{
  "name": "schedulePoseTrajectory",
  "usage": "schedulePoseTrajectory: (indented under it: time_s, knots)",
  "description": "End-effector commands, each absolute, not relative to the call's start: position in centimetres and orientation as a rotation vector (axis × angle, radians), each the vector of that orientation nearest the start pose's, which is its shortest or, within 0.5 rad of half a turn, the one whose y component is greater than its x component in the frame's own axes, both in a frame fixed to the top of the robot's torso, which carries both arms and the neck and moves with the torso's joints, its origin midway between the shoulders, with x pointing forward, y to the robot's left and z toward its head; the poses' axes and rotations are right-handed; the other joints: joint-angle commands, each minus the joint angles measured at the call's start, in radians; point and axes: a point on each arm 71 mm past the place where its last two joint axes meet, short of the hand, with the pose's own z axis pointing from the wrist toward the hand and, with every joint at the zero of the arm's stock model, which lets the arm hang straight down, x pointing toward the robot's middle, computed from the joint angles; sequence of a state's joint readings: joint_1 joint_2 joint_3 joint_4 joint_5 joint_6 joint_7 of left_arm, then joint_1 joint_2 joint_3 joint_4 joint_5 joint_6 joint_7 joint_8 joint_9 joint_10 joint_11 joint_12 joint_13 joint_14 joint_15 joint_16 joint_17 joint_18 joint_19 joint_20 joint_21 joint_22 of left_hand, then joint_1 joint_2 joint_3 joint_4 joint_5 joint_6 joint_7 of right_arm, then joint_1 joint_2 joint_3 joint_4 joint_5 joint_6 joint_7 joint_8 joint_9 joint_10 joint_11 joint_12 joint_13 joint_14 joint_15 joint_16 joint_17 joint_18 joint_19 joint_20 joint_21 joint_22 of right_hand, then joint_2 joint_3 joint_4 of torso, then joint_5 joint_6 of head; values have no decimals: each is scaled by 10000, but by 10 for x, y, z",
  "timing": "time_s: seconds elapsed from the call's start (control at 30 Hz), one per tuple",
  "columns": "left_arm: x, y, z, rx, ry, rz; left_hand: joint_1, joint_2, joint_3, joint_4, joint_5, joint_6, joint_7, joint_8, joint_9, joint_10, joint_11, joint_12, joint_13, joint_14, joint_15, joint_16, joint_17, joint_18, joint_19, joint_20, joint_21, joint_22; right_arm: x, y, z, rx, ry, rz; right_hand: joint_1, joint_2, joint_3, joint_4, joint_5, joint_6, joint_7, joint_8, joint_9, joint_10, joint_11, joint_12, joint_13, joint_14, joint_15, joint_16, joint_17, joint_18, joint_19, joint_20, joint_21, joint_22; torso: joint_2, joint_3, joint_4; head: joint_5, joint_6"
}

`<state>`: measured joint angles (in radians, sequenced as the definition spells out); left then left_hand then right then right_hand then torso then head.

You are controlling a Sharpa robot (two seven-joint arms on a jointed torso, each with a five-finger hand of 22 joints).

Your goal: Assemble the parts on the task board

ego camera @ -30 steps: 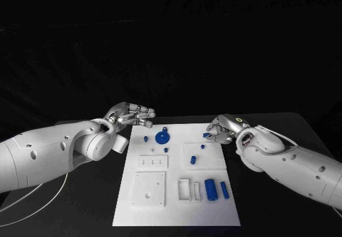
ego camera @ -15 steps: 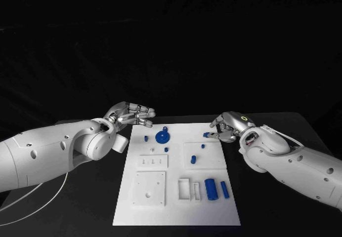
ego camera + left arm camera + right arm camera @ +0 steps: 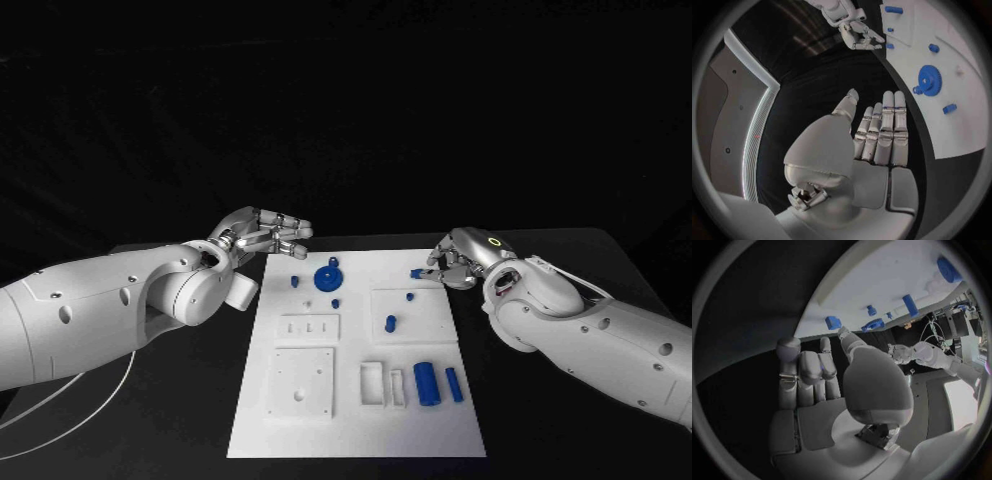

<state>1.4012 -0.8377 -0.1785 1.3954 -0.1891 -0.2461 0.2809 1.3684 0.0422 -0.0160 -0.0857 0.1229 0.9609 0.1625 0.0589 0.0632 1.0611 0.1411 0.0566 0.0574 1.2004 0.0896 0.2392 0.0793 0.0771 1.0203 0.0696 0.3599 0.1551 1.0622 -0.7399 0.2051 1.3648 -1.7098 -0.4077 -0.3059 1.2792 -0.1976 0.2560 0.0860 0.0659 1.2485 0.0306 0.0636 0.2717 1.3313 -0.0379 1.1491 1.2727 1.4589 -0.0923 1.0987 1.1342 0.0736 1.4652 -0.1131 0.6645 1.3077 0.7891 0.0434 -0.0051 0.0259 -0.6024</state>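
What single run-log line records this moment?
left hand: open, off-board | right hand: closed, beside small blue part | white task board: unfinished

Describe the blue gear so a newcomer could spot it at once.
Start at the white task board in the middle of the black table. Look to its far end, nearer the left hand. The blue gear is the only round, toothed disc; the blue pieces around it are smaller pegs.

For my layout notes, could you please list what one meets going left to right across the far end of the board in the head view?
Left hand → small peg → gear → right hand.
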Motion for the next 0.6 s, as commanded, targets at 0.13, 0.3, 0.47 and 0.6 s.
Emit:
schedulePoseTrajectory:
  time_s: [0.13, 0.3, 0.47, 0.6]
  knots:
    - [526, 241, -137, -8268, 15448, -13579, 15, 42, -30, -47, 20, -79, 8, 30, 9, -48, 0, 38, 16, -69, 1, -43, -16, -15, -70, 29, 45, -9, 524, -213, -174, 16, 15155, 3545, -89, -40, 5, 126, -54, 23, -25, 1, 217, 37, -56, -24, 34, -8, -66, -44, 32, -117, 542, -77, 56, 666, 12, -2, 0, 4, -26]
    - [526, 240, -137, -8262, 15460, -13588, 15, 42, -30, -47, 20, -79, 8, 30, 9, -48, 0, 38, 16, -69, 1, -43, -16, -15, -70, 29, 45, -9, 523, -209, -175, -33, 15309, 3640, -131, -26, -15, 165, -27, 12, -23, -1, 218, 28, -55, -49, 21, -9, -62, -43, 33, -120, 539, -74, 57, 668, 14, 2, -18, 0, -30]
    - [526, 240, -138, -8269, 15481, -13590, 15, 42, -30, -47, 20, -79, 8, 30, 9, -48, 0, 38, 16, -69, 1, -43, -16, -15, -70, 29, 45, -9, 523, -208, -176, -29, 15421, 3621, -197, -15, -31, 231, -7, -3, -19, -4, 207, 10, -52, -93, -7, -12, -58, -53, 26, -121, 538, -71, 49, 669, 7, 0, -3, -18, -42]
    - [526, 240, -139, -8274, 15484, -13585, 15, 42, -30, -47, 20, -79, 8, 30, 9, -48, 0, 38, 16, -69, 1, -43, -16, -15, -70, 29, 45, -9, 524, -208, -178, -4, 15526, 3540, -267, -44, -83, 308, 44, -34, -9, -3, 187, -12, -48, -137, -34, -17, -56, -74, 10, -116, 533, -69, 17, 662, 2, 6, 8, -20, -45]
